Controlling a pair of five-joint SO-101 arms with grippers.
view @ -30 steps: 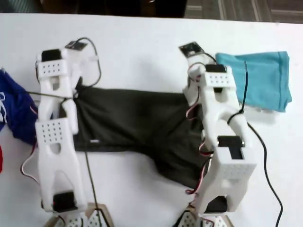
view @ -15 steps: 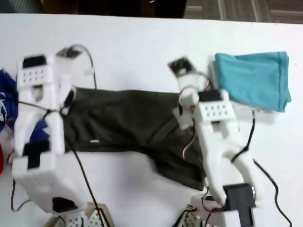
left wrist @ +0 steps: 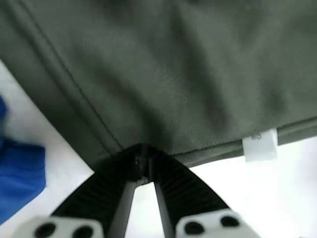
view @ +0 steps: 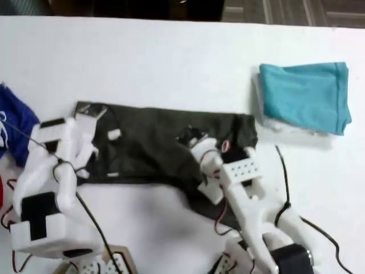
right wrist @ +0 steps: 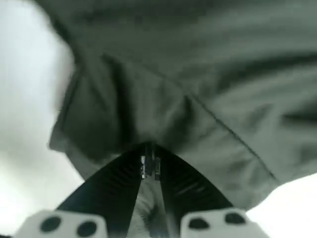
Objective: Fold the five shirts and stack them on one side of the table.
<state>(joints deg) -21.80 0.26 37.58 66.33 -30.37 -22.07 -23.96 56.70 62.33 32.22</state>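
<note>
The dark shirt (view: 148,142) lies long, left to right, mid-frame on the table (view: 171,57). The left gripper (left wrist: 142,161) pinches its left end. The right gripper (right wrist: 149,161) pinches cloth nearer the right end.

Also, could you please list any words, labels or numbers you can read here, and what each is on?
White tag on the dark shirt: a faint mark, too blurred to read.
Blue shirt: white print at its edge, cut off, unreadable.
Nothing else bears text.
</note>
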